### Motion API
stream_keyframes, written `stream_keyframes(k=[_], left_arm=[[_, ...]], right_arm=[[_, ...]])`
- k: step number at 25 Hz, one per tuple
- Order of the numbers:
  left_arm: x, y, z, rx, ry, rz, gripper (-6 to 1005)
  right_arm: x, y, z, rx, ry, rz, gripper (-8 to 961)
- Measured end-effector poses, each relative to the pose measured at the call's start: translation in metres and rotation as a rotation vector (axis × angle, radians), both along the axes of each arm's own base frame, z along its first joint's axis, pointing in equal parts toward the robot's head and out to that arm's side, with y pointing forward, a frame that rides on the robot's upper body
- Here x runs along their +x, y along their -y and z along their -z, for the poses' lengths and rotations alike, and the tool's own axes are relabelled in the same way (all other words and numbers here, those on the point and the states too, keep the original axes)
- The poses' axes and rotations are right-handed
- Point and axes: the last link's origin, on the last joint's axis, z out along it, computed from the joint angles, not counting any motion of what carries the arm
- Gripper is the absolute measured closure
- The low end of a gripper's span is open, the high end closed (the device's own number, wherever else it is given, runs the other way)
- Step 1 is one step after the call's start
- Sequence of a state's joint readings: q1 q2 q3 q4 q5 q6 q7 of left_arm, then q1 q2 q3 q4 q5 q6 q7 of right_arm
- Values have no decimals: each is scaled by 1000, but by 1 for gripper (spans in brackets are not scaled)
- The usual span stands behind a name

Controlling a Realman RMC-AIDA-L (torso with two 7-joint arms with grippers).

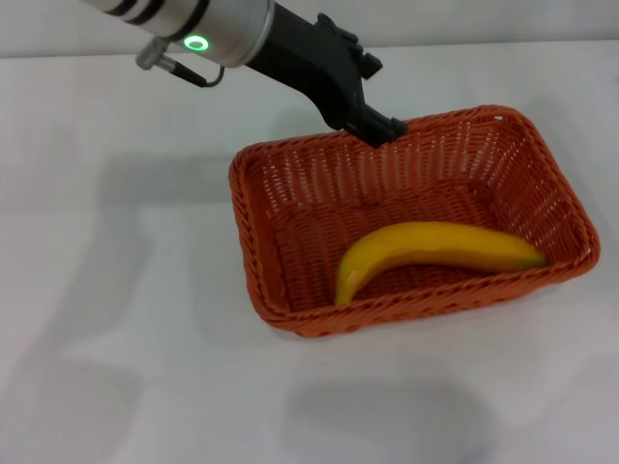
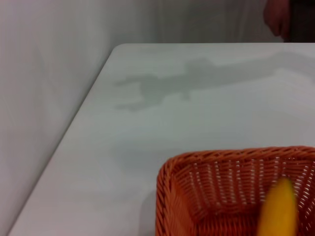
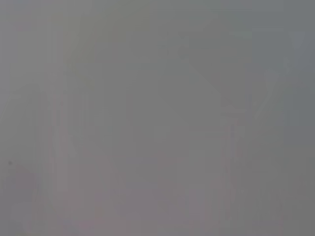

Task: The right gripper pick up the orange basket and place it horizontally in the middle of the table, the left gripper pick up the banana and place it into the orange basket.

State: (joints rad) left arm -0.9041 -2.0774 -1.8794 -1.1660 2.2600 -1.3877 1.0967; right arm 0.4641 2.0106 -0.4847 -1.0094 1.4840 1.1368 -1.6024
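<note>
The orange basket (image 1: 406,217) lies lengthwise across the middle of the white table (image 1: 116,290). Inside it, the yellow banana (image 1: 435,249) rests on the basket floor near the front wall. My left gripper (image 1: 382,126) hangs above the basket's far rim, apart from the banana and holding nothing. The left wrist view shows a corner of the basket (image 2: 197,167) with the banana (image 2: 280,209) in it. The right gripper is out of view, and its wrist view shows only flat grey.
In the left wrist view the table's edge (image 2: 74,132) runs along a pale wall. A person's hand (image 2: 275,17) shows beyond the far side of the table.
</note>
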Motion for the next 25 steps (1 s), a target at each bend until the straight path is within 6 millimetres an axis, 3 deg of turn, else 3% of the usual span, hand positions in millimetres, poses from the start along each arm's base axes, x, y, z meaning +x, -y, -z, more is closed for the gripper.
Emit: stream_keyframes(k=[5, 9, 16, 25], left_arm=[[-14, 3, -22, 123, 125, -6, 182], [-44, 10, -46, 277, 308, -62, 183], [-117, 45, -86, 529, 608, -143, 184], [-214, 100, -111, 779, 942, -224, 186]], right_arm=[[1, 4, 4, 2, 10, -32, 97], [7, 12, 7, 23, 10, -67, 97], [26, 30, 12, 79, 12, -84, 97], [68, 66, 34, 168, -85, -26, 97]])
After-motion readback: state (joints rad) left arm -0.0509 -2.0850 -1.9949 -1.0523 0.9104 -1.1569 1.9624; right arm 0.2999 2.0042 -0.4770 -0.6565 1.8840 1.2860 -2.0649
